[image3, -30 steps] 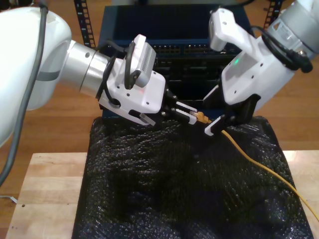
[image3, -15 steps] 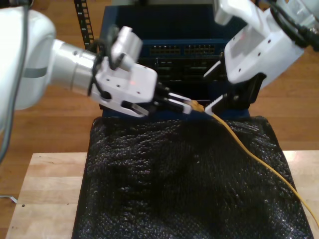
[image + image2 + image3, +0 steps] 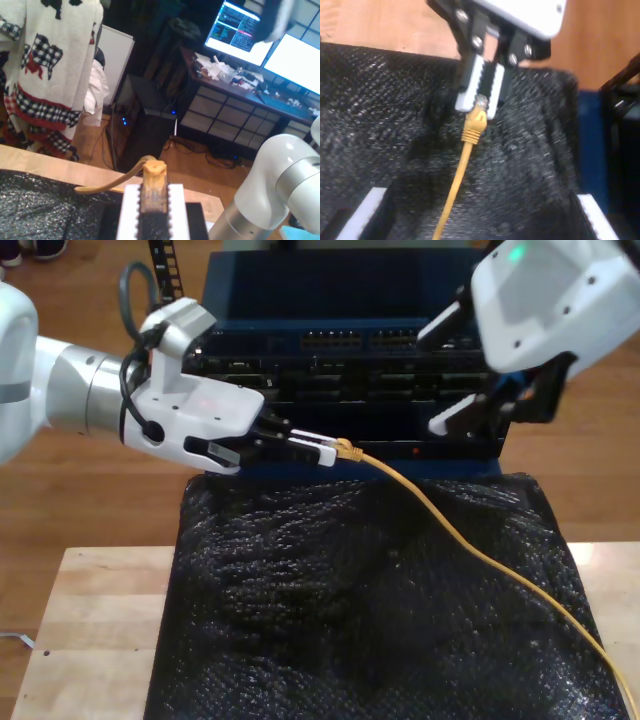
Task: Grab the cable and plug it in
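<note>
My first tool [image 3: 325,449] sits left of centre in the exterior view, level with the lower edge of the blue rack [image 3: 350,300], its arm reaching in from that view's left. Its white pads [image 3: 127,210] are pressed together on the clear plug itself; in the first wrist view the cable's yellow boot [image 3: 153,172] stands up between them.

From there the cable runs down toward the exterior view's lower right, across the black mat [image 3: 370,610] that covers the bench [image 3: 90,630], and off that view's right edge. The plug end is in the air in front of the rack, not touching it.

My second tool [image 3: 480,410] hangs in the exterior view's upper right, well apart from the cable, with its fingers [image 3: 362,215] spread and nothing between them. The second wrist view looks across at the first tool [image 3: 480,97], the cable [image 3: 457,185] hanging from it over the mat [image 3: 380,125].
</note>
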